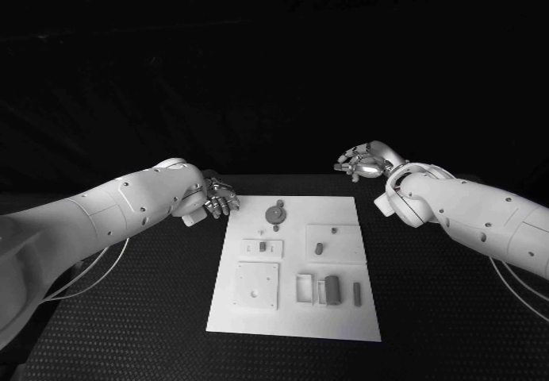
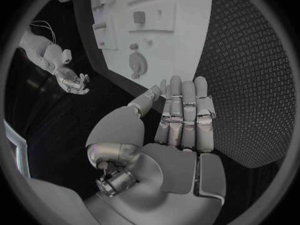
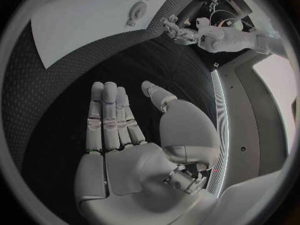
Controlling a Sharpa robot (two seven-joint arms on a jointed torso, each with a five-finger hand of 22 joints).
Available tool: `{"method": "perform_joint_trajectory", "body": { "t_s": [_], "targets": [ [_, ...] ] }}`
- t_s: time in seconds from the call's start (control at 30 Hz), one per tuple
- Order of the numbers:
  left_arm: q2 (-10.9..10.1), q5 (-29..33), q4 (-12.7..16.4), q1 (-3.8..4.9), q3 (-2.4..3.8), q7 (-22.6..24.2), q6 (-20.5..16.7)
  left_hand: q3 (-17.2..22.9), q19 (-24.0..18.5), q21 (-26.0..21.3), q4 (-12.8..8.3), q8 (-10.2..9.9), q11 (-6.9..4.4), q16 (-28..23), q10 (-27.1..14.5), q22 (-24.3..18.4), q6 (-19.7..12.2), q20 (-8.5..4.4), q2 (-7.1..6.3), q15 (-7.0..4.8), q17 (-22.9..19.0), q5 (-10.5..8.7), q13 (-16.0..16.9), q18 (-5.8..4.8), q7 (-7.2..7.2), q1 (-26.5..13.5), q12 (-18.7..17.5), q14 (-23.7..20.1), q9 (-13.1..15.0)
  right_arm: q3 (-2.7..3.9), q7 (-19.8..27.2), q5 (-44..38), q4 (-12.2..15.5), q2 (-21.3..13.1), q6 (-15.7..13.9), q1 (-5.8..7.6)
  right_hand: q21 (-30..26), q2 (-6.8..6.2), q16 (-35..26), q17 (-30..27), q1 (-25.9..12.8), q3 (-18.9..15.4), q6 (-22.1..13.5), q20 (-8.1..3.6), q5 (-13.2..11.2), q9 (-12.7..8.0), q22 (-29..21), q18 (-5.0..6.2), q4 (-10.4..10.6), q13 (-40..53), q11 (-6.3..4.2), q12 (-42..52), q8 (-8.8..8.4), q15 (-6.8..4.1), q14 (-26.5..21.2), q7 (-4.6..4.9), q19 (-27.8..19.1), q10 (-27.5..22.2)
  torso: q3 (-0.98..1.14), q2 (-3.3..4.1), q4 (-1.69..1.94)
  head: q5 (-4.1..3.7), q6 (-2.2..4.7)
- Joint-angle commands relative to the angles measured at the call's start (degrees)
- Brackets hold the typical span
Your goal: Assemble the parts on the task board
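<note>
The white task board (image 1: 332,208) lies in the middle of the black table. On it, a round grey part (image 1: 276,213) sits near the far edge, and a dark block (image 1: 333,290) with a slim piece (image 1: 357,293) beside it lies near the front right. My left hand (image 1: 217,198) hovers just off the board's far left corner, fingers partly curled inward, holding nothing. My right hand (image 1: 364,163) is raised beyond the far right corner, also empty. In the left wrist view, the flat palm (image 2: 181,120) points toward the board (image 2: 181,50) and round part (image 2: 138,63). The right wrist view shows the right hand (image 3: 125,130) spread.
Small grey pieces (image 1: 262,247) (image 1: 319,248) stand in recessed squares mid-board. A square plate (image 1: 258,284) lies at the front left of the board. Black matting (image 1: 126,317) surrounds the board on both sides. My left hand (image 3: 175,29) appears across the board (image 3: 81,20).
</note>
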Motion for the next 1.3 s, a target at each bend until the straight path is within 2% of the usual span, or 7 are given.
{"method": "perform_joint_trajectory", "body": {
  "t_s": [0.03, 0.23, 0.27, 0.4, 0.67, 1.0, 1.3],
  "targets": [
    [-2.0, 1.1, 4.3, 0.35, -0.03, -2.2, -3.5, 0.1, 0.5, 0.2, -0.1, 0.3, -0.12, 0.2, 0.5, 0.1, 0.6, -0.1, -0.03, -0.06, 0.1, 0.21, 0.0, -0.28, -0.17, 0.5, -0.3, 0.6, 0.0, 0.02, 0.8, 0.3, -0.7, 0.3, 0.9, -0.01, -0.8, -0.09, -0.6, 0.1, 0.0, 0.0, -0.2, 0.33, -0.2, -0.2, 0.1, 0.74, -0.5, -0.3, 0.23, 0.0, 0.15, 0.35, -0.6, 0.43, -0.3, -1.1, -0.25, -0.69, 0.26, -0.02, -0.29],
    [-6.1, 1.1, 12.3, 0.32, -0.52, -3.3, -5.2, 0.0, 0.7, 0.2, -0.1, 0.4, -0.19, 0.2, 0.7, 0.2, 0.8, -0.18, -0.05, -0.12, 0.1, 0.23, 0.0, -0.29, -0.24, 0.5, -0.4, 0.8, 0.0, 0.0, 1.9, 0.5, -1.2, 0.4, 1.8, -0.74, -4.5, 0.52, -6.3, -1.9, 0.0, 0.7, -0.3, 1.7, -0.2, -0.3, -0.7, 0.32, -1.3, -3.3, 1.47, -3.7, 0.59, 2.02, -3.4, 0.71, -4.1, -3.6, -0.48, -1.42, 0.47, -0.01, -0.64],
    [-7.1, 1.0, 14.2, 0.27, -0.82, -3.6, -5.8, 0.0, 0.7, 0.2, -0.1, 0.4, -0.2, 0.2, 0.8, 0.2, 0.9, -0.19, -0.07, -0.13, 0.1, 0.23, 0.0, -0.29, -0.25, 0.5, -0.4, 0.8, 0.0, 0.0, 2.2, 0.5, -1.3, 0.4, 1.9, -0.87, -6.2, 0.72, -9.7, -3.4, -0.2, 1.0, -0.2, 2.26, -0.2, -0.2, -1.3, -0.13, -1.6, -5.6, 2.19, -6.7, 0.86, 3.1, -4.9, 0.02, -6.3, -4.0, -0.52, -1.57, 0.46, -0.05, -0.66],
    [-9.0, 0.9, 18.1, -0.02, -2.76, -3.9, -6.7, 0.0, 0.8, 0.2, -0.1, 0.4, -0.24, 0.2, 0.9, 0.2, 1.0, -0.23, -0.14, -0.17, 0.2, 0.23, 0.0, -0.3, -0.3, 0.5, -0.4, 1.0, -0.1, 0.0, 2.5, 1.3, -1.4, 0.2, 2.1, -1.19, -10.5, 0.99, -18.7, -7.8, -0.1, 1.3, -0.6, 3.58, -0.2, -0.6, -1.6, -1.15, -2.8, -13.8, 3.47, -15.8, 1.15, 5.99, -7.4, -0.07, -11.5, -1.7, -0.55, -1.68, 0.46, -0.18, -0.78],
    [-10.8, -2.5, 22.3, -0.66, -4.84, -5.2, -8.8, 0.0, 1.5, 0.2, -0.1, 0.6, -0.53, 0.1, 1.9, 0.5, 1.6, -0.53, -0.38, -0.45, 0.4, 0.53, 0.0, -0.28, -0.54, 0.7, -0.7, 1.9, -0.2, 0.0, 3.0, 1.7, -1.0, 0.0, 2.1, -1.39, -13.8, 1.04, -24.9, -10.1, -0.1, 1.0, -1.2, 4.53, -0.2, -2.2, -1.3, -2.12, -2.8, -18.3, 4.04, -20.5, 0.83, 8.07, -10.3, 0.32, -15.5, -0.8, -0.42, -1.51, 0.49, -0.22, -1.04],
    [-9.5, -3.1, 23.2, -2.1, -4.83, -5.8, -9.6, -0.1, 1.9, 0.2, -0.1, 0.7, -0.69, 0.2, 2.4, 0.7, 1.9, -0.68, -0.53, -0.59, 0.6, 1.01, 0.0, -0.29, -0.66, 0.6, -0.8, 2.3, -0.4, 0.0, 3.4, 2.3, -0.5, -0.1, 2.5, -1.42, -20.5, 1.24, -30.4, -14.4, 0.2, 0.8, -2.8, 5.55, -0.2, -4.5, -1.6, -4.41, -2.8, -23.4, 5.04, -26.4, 0.49, 10.28, -13.7, 0.7, -22.6, -0.8, -0.44, -1.42, 0.48, -0.48, -1.72],
    [-7.6, -6.9, 22.1, -3.75, -4.8, -5.3, -10.4, -0.2, 2.2, 0.2, -0.2, 0.7, -0.77, 0.3, 2.7, 0.8, 2.0, -0.79, -0.54, -0.7, 0.7, 1.28, 0.1, -0.28, -0.71, 0.6, -0.8, 2.5, -0.4, 0.0, 3.3, 2.5, -0.3, -0.1, 3.4, -1.49, -22.5, 1.39, -31.6, -16.8, 0.3, 0.8, -3.7, 5.64, -0.2, -5.9, -0.7, -4.98, -2.6, -25.9, 5.87, -29.4, 0.49, 10.89, -14.1, 1.23, -23.8, -0.4, -0.41, -1.39, 0.48, -0.85, -2.11]
  ]
}}
